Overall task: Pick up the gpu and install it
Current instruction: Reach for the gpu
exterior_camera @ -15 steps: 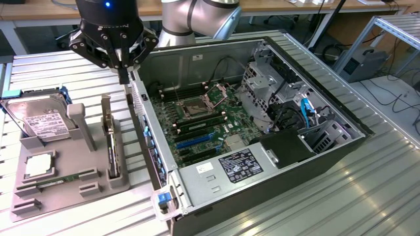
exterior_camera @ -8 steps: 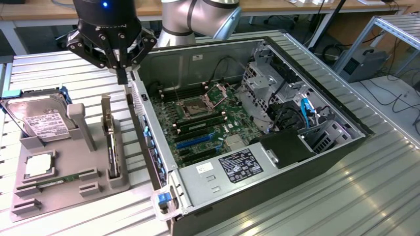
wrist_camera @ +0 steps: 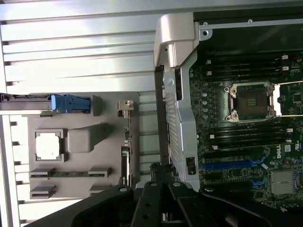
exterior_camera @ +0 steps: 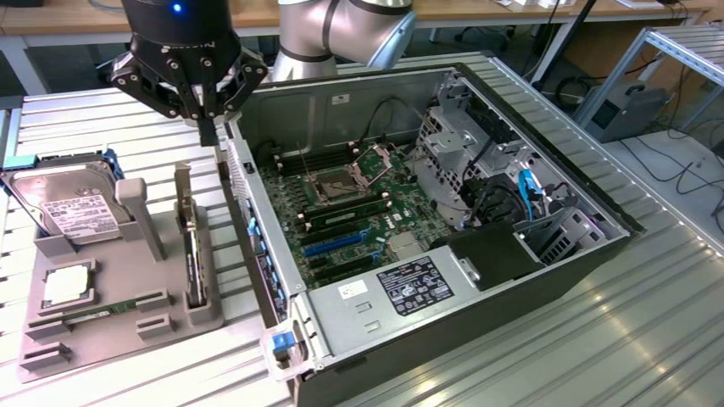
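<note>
The gpu stands on its edge in a slot of the grey holder tray, at the exterior view's left, beside the open computer case. In the wrist view the gpu appears edge-on, its silver bracket at one end. My gripper hangs above the back end of the tray, close to the case's rear wall, with its fingers shut on nothing. In the wrist view the gripper is over the gap between the tray and the case wall, apart from the card.
The tray also holds a silver hard drive, a processor and a green memory stick. Inside the case lie the motherboard's open socket, blue slots and a drive cage. A slatted metal table lies all around.
</note>
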You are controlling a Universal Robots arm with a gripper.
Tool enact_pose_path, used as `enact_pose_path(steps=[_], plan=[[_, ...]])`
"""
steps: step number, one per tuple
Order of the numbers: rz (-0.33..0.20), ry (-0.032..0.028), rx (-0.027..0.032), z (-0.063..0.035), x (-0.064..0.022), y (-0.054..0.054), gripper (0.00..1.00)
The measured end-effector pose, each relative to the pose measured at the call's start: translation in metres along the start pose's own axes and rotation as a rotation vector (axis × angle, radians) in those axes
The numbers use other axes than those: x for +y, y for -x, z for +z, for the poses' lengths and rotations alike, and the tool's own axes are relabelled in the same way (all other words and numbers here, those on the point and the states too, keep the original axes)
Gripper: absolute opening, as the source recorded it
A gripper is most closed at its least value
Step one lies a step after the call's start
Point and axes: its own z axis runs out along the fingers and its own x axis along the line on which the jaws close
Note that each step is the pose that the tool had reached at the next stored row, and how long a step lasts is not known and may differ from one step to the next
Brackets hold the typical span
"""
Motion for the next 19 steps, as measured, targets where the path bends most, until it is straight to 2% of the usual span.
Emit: enact_pose_path(steps=[19], plan=[[0.0, 0.0, 0.0, -0.0002, -0.0005, -0.0067, 0.11]])
